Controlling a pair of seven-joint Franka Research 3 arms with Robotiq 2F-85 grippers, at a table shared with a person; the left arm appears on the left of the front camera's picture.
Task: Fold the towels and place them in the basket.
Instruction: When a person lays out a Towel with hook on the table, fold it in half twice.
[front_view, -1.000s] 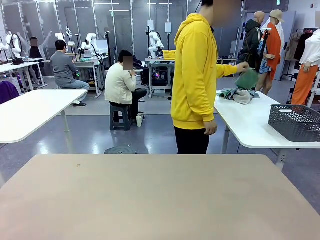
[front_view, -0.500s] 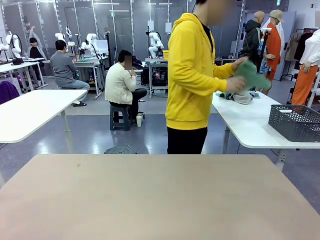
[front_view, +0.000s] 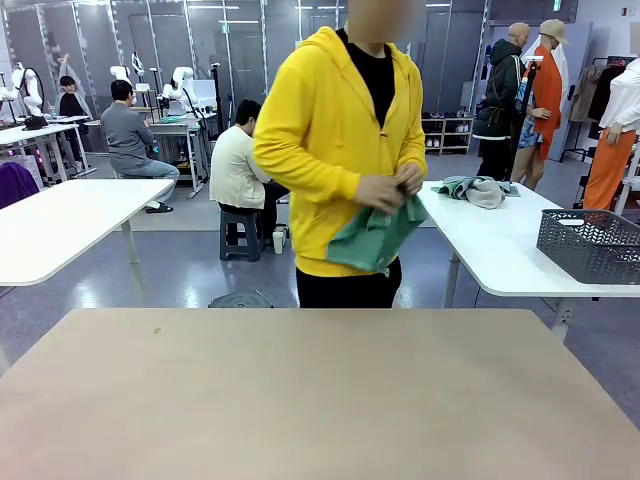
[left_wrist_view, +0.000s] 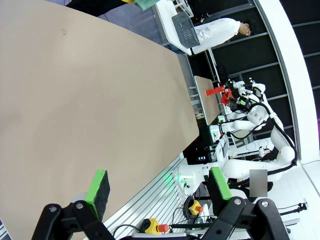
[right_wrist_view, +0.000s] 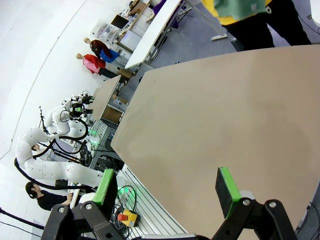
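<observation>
A person in a yellow hoodie stands at the far side of the beige table (front_view: 300, 390) and holds a crumpled green towel (front_view: 375, 237) in both hands at waist height. A slice of that green towel (right_wrist_view: 239, 9) also appears at the top edge of the right wrist view. More cloth (front_view: 475, 190), grey-green and cream, lies heaped on the white table behind. The dark grey mesh basket (front_view: 590, 245) stands on that same white table at the right. My left gripper (left_wrist_view: 157, 186) hangs open over the table edge, nothing between its green pads. My right gripper (right_wrist_view: 170, 187) is open too, likewise with nothing in it.
The beige table top (right_wrist_view: 225, 115) is bare across its whole width. A white table (front_view: 65, 225) stands at the left behind it. Other people sit and stand farther back in the room.
The person picked the green towel off the white table at the right, turned and stepped left, and now faces my table with it. Neither gripper has moved.
</observation>
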